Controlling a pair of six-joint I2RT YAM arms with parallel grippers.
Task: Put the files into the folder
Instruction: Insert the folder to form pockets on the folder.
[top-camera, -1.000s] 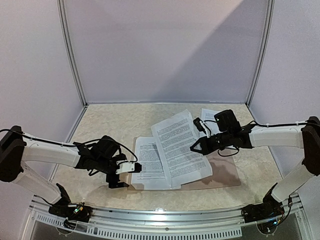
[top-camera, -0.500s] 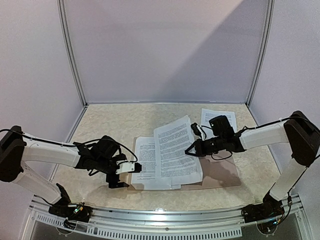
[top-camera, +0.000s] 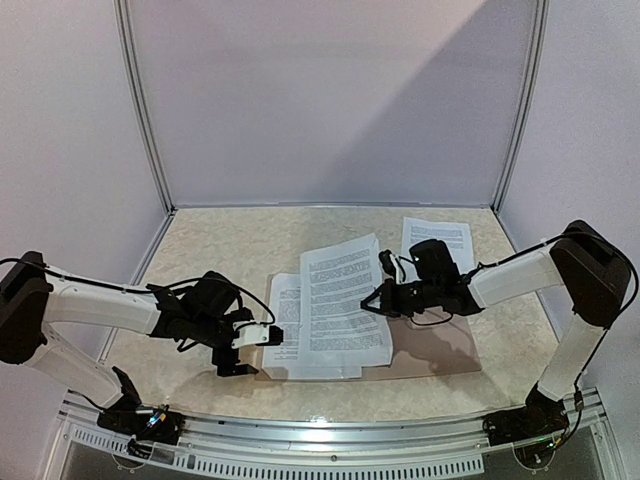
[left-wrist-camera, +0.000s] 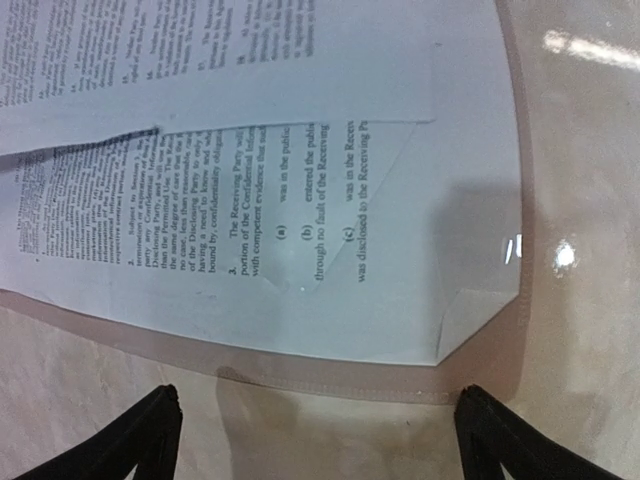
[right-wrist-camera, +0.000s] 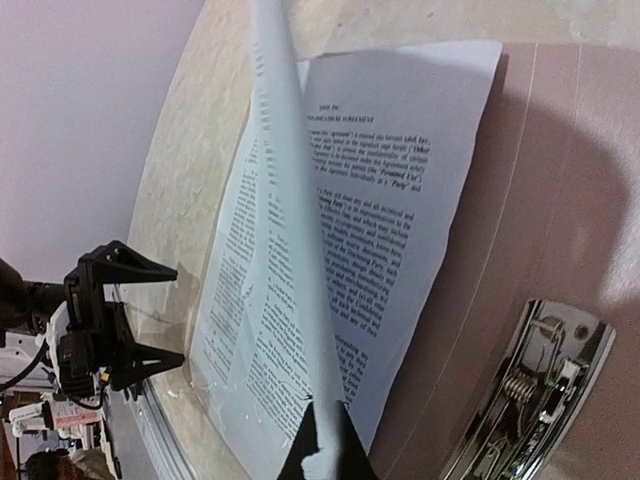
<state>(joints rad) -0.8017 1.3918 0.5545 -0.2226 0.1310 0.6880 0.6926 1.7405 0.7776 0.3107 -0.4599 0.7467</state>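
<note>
The tan-brown folder (top-camera: 445, 350) lies open on the table. One printed sheet (top-camera: 285, 335) lies on its left half under a clear sleeve (left-wrist-camera: 350, 375). My right gripper (top-camera: 373, 300) is shut on the right edge of a second sheet (top-camera: 340, 300) and holds it tilted over the first. In the right wrist view the held sheet (right-wrist-camera: 285, 190) rises edge-on from my shut gripper (right-wrist-camera: 325, 445) above the lower sheet (right-wrist-camera: 400, 200). My left gripper (top-camera: 265, 352) is open and empty at the folder's left edge. Its tips (left-wrist-camera: 150, 430) straddle the sleeve's border.
A third printed sheet (top-camera: 437, 238) lies on the table behind the folder, at the right. A metal clip (right-wrist-camera: 530, 390) sits on the folder's inner face (right-wrist-camera: 570, 180). Enclosure walls and frame posts surround the table; its front rail (top-camera: 330, 430) runs below.
My right gripper has moved left and lower with the held sheet, bringing it over the folder's left half. The left arm has not moved.
</note>
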